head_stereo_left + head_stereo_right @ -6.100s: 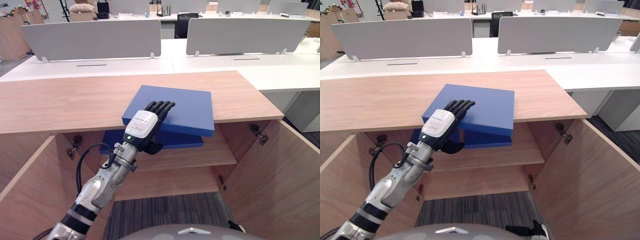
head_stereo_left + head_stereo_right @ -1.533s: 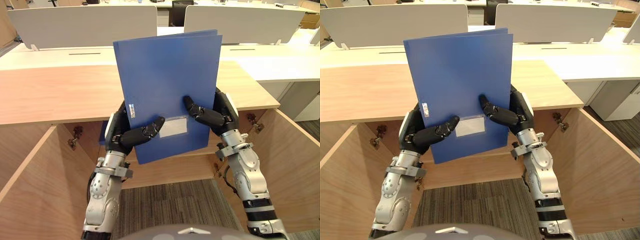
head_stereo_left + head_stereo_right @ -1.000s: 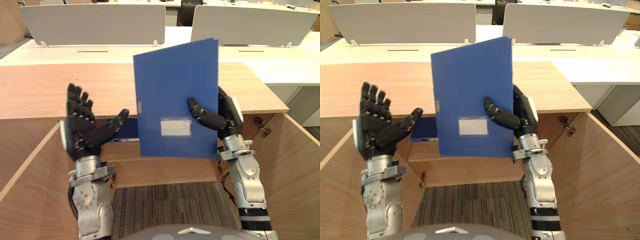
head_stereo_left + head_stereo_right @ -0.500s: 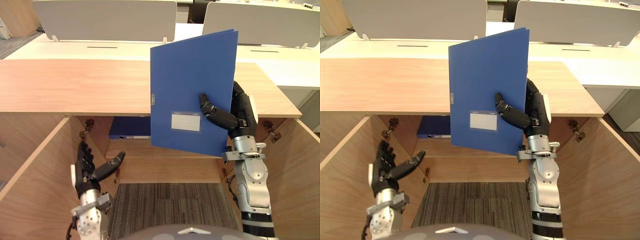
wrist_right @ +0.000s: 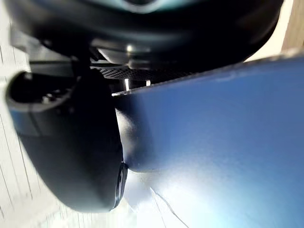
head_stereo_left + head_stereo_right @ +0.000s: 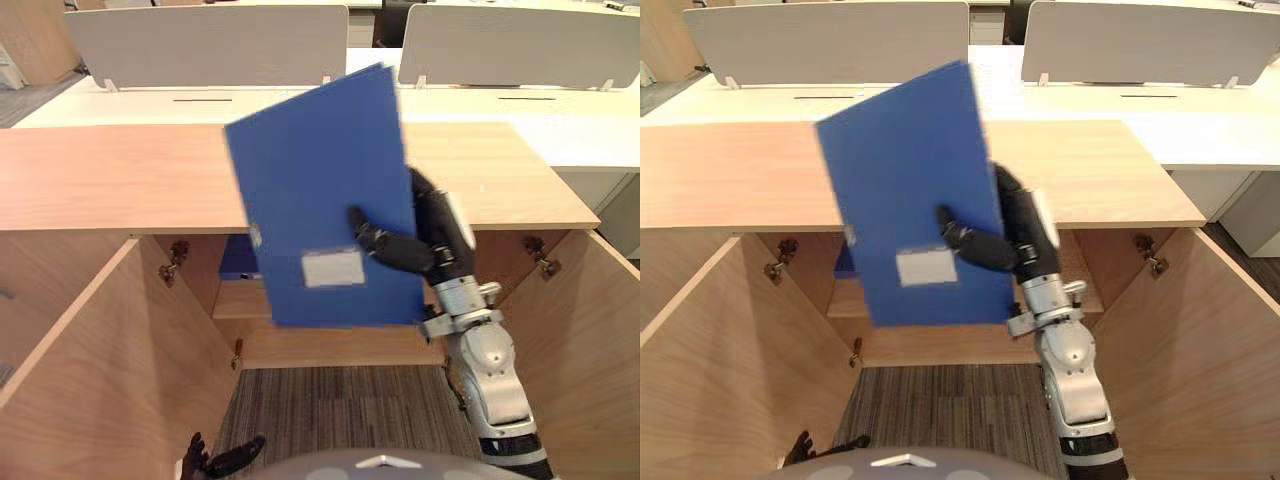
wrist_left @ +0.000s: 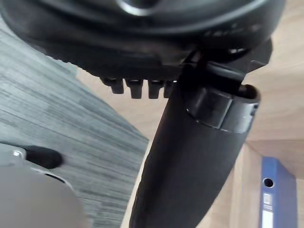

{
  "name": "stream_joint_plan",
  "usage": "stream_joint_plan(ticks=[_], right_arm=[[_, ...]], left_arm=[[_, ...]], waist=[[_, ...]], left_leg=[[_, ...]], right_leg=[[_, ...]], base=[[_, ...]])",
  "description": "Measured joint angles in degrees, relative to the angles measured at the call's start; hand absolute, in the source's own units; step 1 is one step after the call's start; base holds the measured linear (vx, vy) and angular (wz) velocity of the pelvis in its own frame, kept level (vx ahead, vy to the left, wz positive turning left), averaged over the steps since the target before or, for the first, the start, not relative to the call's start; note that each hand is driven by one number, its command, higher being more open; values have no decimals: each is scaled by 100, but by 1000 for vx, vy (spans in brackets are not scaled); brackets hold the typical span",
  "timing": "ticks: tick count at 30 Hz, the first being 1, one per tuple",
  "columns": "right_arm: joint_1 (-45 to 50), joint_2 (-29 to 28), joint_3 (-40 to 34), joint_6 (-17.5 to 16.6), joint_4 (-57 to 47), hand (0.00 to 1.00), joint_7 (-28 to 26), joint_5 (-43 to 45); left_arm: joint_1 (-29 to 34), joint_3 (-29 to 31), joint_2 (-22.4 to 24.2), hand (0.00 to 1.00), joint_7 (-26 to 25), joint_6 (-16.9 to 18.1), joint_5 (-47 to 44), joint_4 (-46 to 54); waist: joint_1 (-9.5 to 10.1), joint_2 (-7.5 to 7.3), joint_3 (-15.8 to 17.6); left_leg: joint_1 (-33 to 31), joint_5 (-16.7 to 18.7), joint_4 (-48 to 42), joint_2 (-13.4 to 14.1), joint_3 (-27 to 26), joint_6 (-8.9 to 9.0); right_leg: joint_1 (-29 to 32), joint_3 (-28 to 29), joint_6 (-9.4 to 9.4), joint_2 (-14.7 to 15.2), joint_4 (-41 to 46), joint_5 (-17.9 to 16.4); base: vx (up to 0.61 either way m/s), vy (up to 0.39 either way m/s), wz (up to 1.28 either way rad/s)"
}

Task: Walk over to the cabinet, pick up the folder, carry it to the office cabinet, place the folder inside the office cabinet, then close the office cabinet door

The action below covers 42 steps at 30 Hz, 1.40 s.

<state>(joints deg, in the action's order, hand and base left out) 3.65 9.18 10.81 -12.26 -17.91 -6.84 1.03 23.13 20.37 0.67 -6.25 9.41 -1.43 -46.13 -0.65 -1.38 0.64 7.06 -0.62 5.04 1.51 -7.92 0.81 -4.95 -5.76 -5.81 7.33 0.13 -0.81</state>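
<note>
The blue folder (image 6: 325, 200) stands upright in the air before the wooden cabinet, its top leaning to my left. My right hand (image 6: 432, 240) is shut on its right edge, thumb across the front cover near the white label and fingers behind. The right wrist view shows the thumb (image 5: 71, 142) pressed on the blue cover (image 5: 213, 142). My left hand (image 6: 225, 460) hangs low by the carpet with straight fingers and holds nothing.
The cabinet top (image 6: 120, 175) runs wide behind the folder. Both doors stand open, left (image 6: 90, 370) and right (image 6: 580, 340). A second blue folder (image 6: 238, 262) lies on the inner shelf (image 6: 330, 345). White desks with grey screens (image 6: 210, 45) stand beyond.
The folder has swung to my left and tilted in my right hand. My left hand has dropped further, down to the bottom edge of the eye views.
</note>
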Motion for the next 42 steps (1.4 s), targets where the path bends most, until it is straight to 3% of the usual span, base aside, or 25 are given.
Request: stream_joint_plan(ticks=[8, 11, 14, 16, 18, 22, 30, 35, 42], right_arm=[[-66, 622, 881, -147, 858, 0, -158, -594], [-151, 947, 1133, -145, 1192, 0, -140, -888], [-664, 1123, 1192, -144, 1519, 0, -108, -1189], [-1239, 1327, 1191, -125, 1868, 0, 60, -1461], [-1446, 1396, 1180, -119, 1973, 0, 187, -1521], [-1773, 1393, 1048, -46, 2011, 0, 536, -1687], [-1836, 1017, 687, 111, 1691, 0, 945, -1666], [-1983, 609, -17, 117, 1229, 0, 1417, -1219], [-2197, 217, -729, 123, 1238, 0, 1645, -108]], left_arm=[[-230, -204, -316, 100, 5, 5, -7, -701], [-396, -341, -376, 100, 2, 8, -15, -700], [-918, -474, -478, 100, 13, 27, -31, -677], [-1356, -748, -487, 100, 9, 53, -36, -497], [-1508, -845, -494, 100, 7, 98, -51, -392], [-2008, -1037, -605, 100, -10, 144, -80, -112], [-2237, -1043, -538, 100, -104, 134, -82, 856], [-2371, -1045, -407, 100, -167, 146, -155, 1473], [-2465, -1057, -255, 100, -125, 112, -242, 2000]], waist=[[95, -16, 117], [119, 11, 239], [122, 38, 870], [122, 276, 1434], [124, 331, 1677], [111, 301, 2177], [199, 338, 2429], [360, 382, 2516], [453, 380, 2656]], left_leg=[[-55, -1, 0, 29, -46, 32], [-430, 19, -68, 58, -112, 63], [-1206, 308, -1009, 115, -104, 22], [-2041, 656, -2045, 290, -63, 33], [-2384, 732, -2353, 354, -44, 30], [-3507, 922, -3221, 450, 47, 4], [-5070, 1288, -4525, 710, 76, 26], [-5970, 1433, -5305, 827, 216, 18], [-6459, 1495, -5683, 850, 332, 64]], right_leg=[[72, 26, 13, -67, -21, -2], [520, 128, 43, -62, 114, -17], [1019, 153, 64, -45, 512, -27], [1605, 147, 120, -113, 996, -67], [1947, 141, 156, -134, 1297, -130], [3155, 141, 226, -113, 2381, -466], [4779, 117, 330, -61, 3764, -912], [5647, 71, 380, -38, 4625, -1143], [6137, 6, 456, 7, 5131, -1326]], base=[[-5, -7, -3], [-23, -5, -11], [-65, 3, -2], [-155, 28, -1], [-101, 5, -3], [-138, -30, 2], [-161, -31, -3], [-91, -20, 5], [-25, -20, 7]])
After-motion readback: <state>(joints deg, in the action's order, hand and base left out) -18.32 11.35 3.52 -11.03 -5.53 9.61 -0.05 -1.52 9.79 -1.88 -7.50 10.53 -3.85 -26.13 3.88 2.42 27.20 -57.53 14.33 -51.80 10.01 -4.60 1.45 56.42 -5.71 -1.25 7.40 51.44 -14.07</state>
